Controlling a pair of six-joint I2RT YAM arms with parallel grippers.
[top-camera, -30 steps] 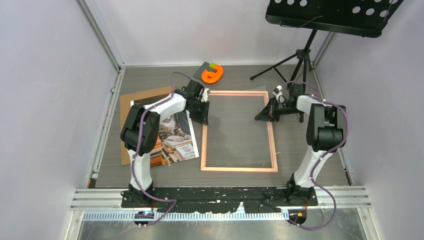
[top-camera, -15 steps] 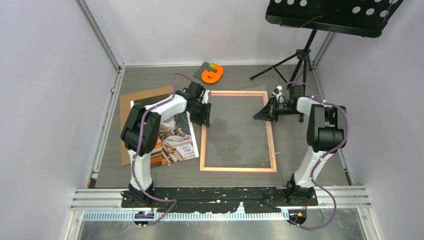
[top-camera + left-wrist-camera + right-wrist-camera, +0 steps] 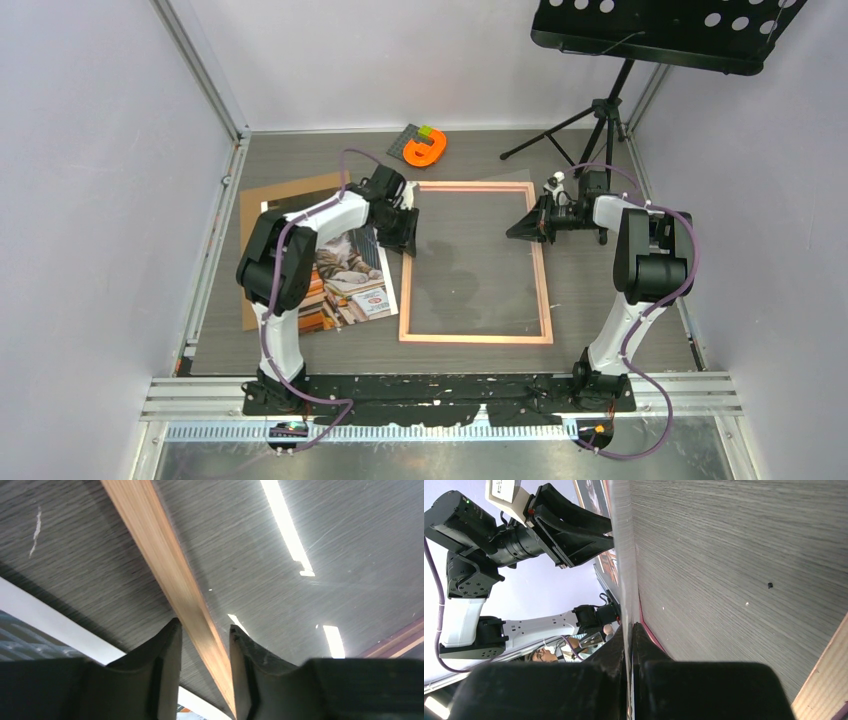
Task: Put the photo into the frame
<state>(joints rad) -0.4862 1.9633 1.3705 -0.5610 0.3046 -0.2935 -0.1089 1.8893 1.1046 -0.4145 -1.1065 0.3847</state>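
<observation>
The pink frame (image 3: pixel 545 290) lies flat at mid-table. My left gripper (image 3: pixel 404 230) sits at its left rail; in the left wrist view the fingers (image 3: pixel 167 650) stand apart astride that rail (image 3: pixel 165 560), open. My right gripper (image 3: pixel 522 226) is shut on the right edge of the clear pane (image 3: pixel 470 250), which it holds tilted over the frame; the right wrist view shows the thin pane edge (image 3: pixel 623 555) between the closed jaws. The cat photo (image 3: pixel 350 280) lies left of the frame on the brown backing board (image 3: pixel 280 195). The photo's white border (image 3: pixel 50 622) shows in the left wrist view.
An orange object (image 3: pixel 428 150) with a green block sits on a dark pad at the back. A music stand's tripod (image 3: pixel 590 125) stands at the back right, its black desk (image 3: pixel 670 30) overhead. Walls close in the left, back and right sides.
The left gripper and the frame's near end have shifted slightly left. The right gripper has edged left with the pane.
</observation>
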